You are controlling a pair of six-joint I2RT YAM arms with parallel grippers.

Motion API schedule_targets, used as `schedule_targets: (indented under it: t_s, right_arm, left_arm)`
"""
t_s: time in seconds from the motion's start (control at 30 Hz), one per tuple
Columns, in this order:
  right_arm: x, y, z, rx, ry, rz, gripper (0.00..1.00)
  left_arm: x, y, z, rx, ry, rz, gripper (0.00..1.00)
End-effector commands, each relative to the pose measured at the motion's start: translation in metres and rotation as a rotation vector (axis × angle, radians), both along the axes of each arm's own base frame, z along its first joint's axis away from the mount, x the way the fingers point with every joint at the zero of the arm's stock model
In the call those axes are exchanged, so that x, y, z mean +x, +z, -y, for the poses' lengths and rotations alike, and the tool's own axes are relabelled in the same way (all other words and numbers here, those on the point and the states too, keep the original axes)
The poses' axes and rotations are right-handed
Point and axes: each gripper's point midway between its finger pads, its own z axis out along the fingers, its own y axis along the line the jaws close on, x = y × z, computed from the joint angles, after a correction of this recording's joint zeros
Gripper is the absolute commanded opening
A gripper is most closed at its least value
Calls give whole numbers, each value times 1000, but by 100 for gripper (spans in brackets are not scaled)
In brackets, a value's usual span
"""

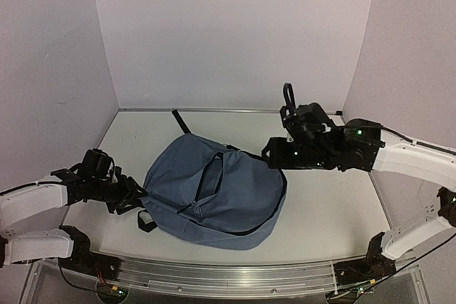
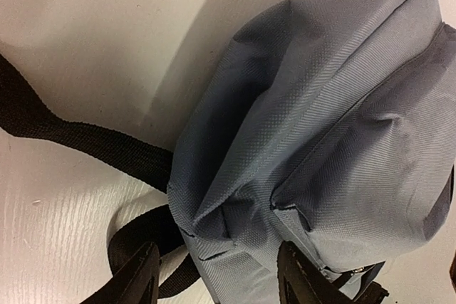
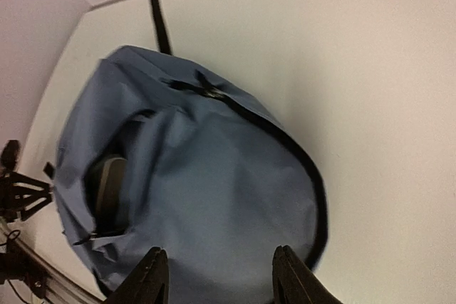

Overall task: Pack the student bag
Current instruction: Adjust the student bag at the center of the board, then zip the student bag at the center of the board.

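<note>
The slate-blue student bag (image 1: 214, 194) lies flat mid-table with its zipper slit (image 1: 206, 176) partly open. A grey item (image 3: 107, 190) shows inside the opening. My left gripper (image 1: 135, 197) is open at the bag's left edge. In the left wrist view (image 2: 217, 279) its fingers straddle a fold of the bag's fabric (image 2: 320, 105) without closing on it. My right gripper (image 1: 274, 153) is open and empty, hovering over the bag's right side. In the right wrist view (image 3: 221, 279) its fingers frame the blue fabric (image 3: 199, 176).
A black strap (image 1: 180, 120) trails from the bag toward the back wall. Another strap (image 2: 71, 137) loops on the table by the left gripper. White walls close in the left, back and right. A metal rail (image 1: 228, 272) runs along the front edge.
</note>
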Motion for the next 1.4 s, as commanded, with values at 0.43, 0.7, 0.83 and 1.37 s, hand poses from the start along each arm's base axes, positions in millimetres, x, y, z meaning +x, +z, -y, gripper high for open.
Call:
schedule_targets:
  t_s: [0.43, 0.7, 0.83, 1.37]
  right_arm:
    - [-95, 1, -214, -33, 884, 127, 45]
    - [-90, -43, -244, -136, 981, 141, 40]
    - [-88, -60, -250, -191, 1019, 152, 36]
    - [-66, -137, -247, -438, 1008, 128, 31]
  left_arm:
    - [21, 1, 14, -160, 60, 95, 46]
    - [26, 1, 17, -172, 58, 96, 33]
    - [30, -4, 17, -165, 54, 87, 24]
    - [35, -9, 18, -157, 47, 75, 4]
